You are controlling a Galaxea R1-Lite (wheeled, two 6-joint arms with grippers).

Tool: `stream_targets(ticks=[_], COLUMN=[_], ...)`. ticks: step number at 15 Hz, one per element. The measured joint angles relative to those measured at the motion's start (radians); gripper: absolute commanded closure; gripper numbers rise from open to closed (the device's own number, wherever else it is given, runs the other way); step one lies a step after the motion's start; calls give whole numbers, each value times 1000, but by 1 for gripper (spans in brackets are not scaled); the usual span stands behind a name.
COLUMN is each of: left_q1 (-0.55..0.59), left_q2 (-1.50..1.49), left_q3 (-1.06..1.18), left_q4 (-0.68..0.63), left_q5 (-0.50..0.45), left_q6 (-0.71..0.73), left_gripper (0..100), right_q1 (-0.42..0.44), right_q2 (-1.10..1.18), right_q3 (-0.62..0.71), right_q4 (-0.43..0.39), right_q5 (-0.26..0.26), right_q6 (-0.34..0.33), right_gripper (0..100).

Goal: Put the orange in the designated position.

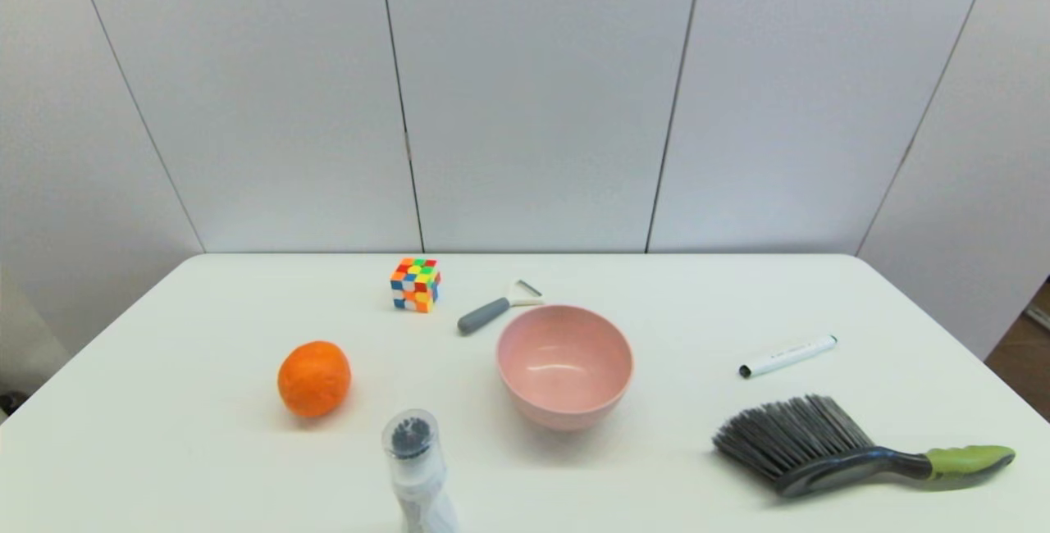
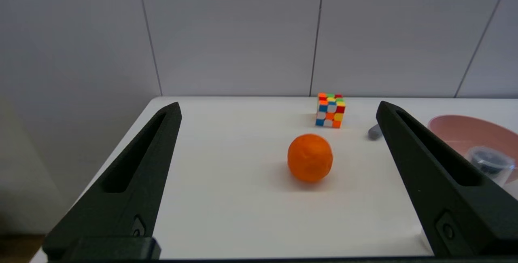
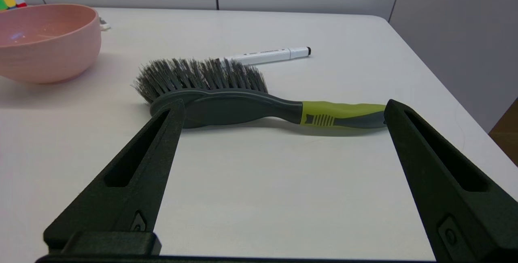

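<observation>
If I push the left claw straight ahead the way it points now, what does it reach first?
Most likely the wall behind the table, passing above the orange, which sits on the table between the open left claw tips, right of centre. The puzzle cube lies behind it.

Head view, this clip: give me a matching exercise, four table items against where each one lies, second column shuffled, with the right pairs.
Items:
1. orange
2. puzzle cube
3. marker pen
4. dust brush

Places:
A. near edge, on the robot's right
B. left of the pink bowl, alone on bare table
C. right of the bowl, beyond the brush
D. far side, left of the peeler

Pairs: 1-B, 2-D, 3-C, 4-A
</observation>
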Motion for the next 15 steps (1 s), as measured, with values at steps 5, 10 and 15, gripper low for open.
stream_targets(ticks=[5, 10, 15], left_q1=[-47, -61, -107], left_q2=[249, 461, 650], left_q3=[-172, -285, -376], left_q4=[2, 119, 309], left_q5=[-22, -83, -116], left_q6=[29, 33, 31], left_gripper=[0, 0, 0], right_q1=[0, 0, 0], right_q2=[0, 0, 0], right_q3=[0, 0, 0], right_q4=[0, 0, 0], right_q5=[0, 0, 0], right_q6=[-1, 0, 0], right_gripper=[0, 0, 0])
